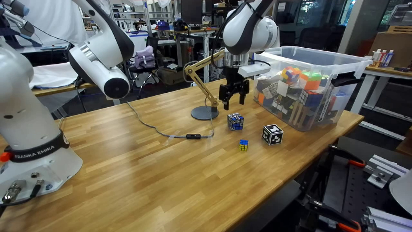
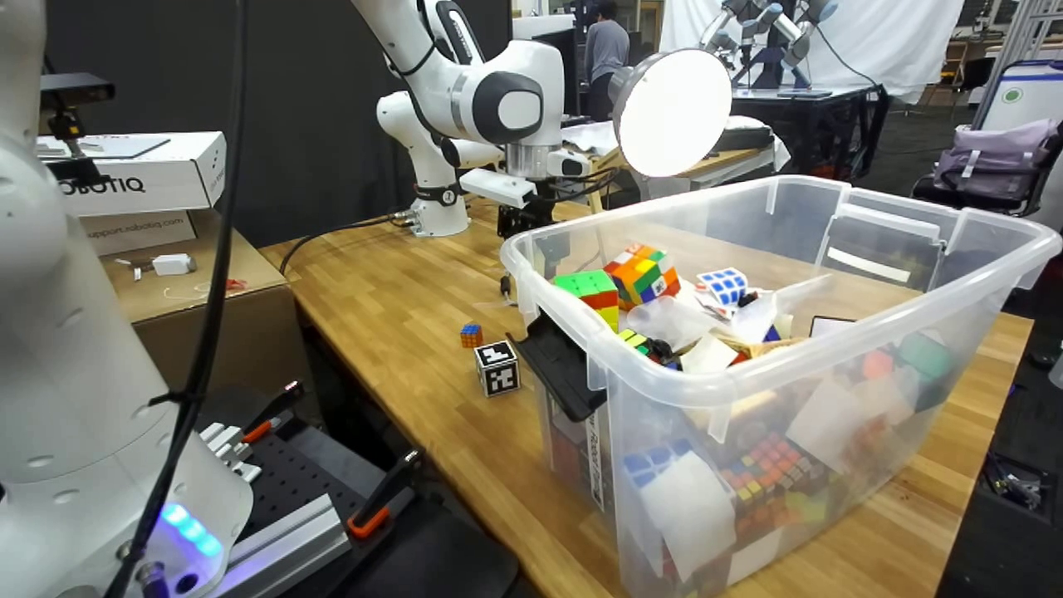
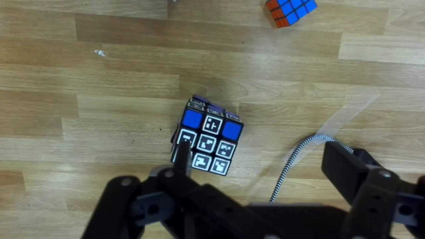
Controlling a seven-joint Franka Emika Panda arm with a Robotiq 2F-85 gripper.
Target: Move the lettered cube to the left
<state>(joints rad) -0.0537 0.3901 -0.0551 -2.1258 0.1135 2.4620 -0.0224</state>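
Observation:
The lettered cube is a dark-blue cube with pale black-and-white markings. It sits on the wooden table in front of the lamp base. In the wrist view the lettered cube is left of the middle, its top face showing blue and patterned tiles. In an exterior view it is hidden behind the bin. My gripper is open and empty, pointing down, above the table and the cube, apart from it. In the wrist view the gripper has its left finger overlapping the cube's lower left corner. Its right finger is off to the right over the cord.
A black-and-white patterned cube and a tiny Rubik's cube stand near the lettered cube. A clear bin full of cubes stands close by. The lamp base and a taped cord with a switch lie on the other side.

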